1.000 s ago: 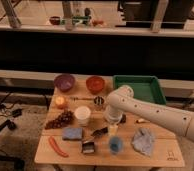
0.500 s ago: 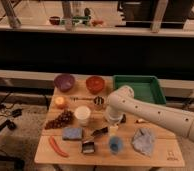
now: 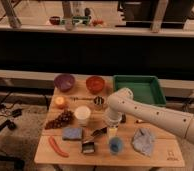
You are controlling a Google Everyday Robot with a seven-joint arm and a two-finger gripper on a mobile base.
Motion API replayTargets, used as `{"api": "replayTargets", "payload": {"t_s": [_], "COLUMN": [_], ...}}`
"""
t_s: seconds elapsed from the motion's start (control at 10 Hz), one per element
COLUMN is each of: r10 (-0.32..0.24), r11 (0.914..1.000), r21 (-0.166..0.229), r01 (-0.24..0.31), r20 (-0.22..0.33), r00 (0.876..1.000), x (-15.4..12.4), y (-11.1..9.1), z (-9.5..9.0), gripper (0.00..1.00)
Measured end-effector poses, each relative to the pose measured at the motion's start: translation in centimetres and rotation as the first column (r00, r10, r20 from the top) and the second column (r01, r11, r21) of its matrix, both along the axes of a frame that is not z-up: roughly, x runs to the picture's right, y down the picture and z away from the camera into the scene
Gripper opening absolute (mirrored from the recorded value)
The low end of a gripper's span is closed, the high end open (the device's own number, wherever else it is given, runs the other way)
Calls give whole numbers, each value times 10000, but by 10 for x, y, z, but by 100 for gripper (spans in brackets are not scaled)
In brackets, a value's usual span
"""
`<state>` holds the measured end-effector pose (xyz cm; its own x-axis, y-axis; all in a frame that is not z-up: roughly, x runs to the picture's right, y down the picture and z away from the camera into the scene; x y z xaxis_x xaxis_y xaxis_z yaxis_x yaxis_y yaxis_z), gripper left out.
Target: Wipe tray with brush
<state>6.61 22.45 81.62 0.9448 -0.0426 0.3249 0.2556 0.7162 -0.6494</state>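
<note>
- The gripper hung pointing down over the middle of the wooden table, at the end of the white arm that reached in from the right
- Against the pictures from a second and half a second before, the arm and gripper had barely shifted, at most sinking a little toward the tabletop
- How wide the gripper stood, and whether it had hold of anything, could not be made out
- The brush lay flat on the table just left of the gripper, between the white cup and the black block, in the same spot as before; whether the gripper touched it was not clear
- The tray sat at the far right corner of the table, behind the arm's elbow and well apart from the brush, and had not moved
- The purple bowl and the red bowl stood along the far edge, left of the tray, as earlier
- The grapes, the blue sponge, the blue cup and the grey-blue cloth kept their earlier places around the gripper
</note>
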Motion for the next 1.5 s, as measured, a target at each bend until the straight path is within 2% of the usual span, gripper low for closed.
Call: {"api": "replayTargets", "payload": {"t_s": [0.3, 0.4, 0.5, 0.8, 1.2, 1.5], "r10": [-101, -128, -138, -140, -241, -273], "r11": [9996, 9994, 9992, 9995, 9996, 9996], "r21": [-276, -326, -358, -282, -142, 16], "r01": [116, 150, 166, 166, 256, 274], "r20": [520, 672, 773, 889, 990, 1332], "r00": [9986, 9977, 9969, 9959, 9948, 9907], "x": [-3, -3, -4, -5, -8, -13], "y": [9, 12, 14, 13, 10, 3], "z": [5, 7, 8, 9, 7, 0], "gripper": [80, 77, 70, 38, 2, 0]}}
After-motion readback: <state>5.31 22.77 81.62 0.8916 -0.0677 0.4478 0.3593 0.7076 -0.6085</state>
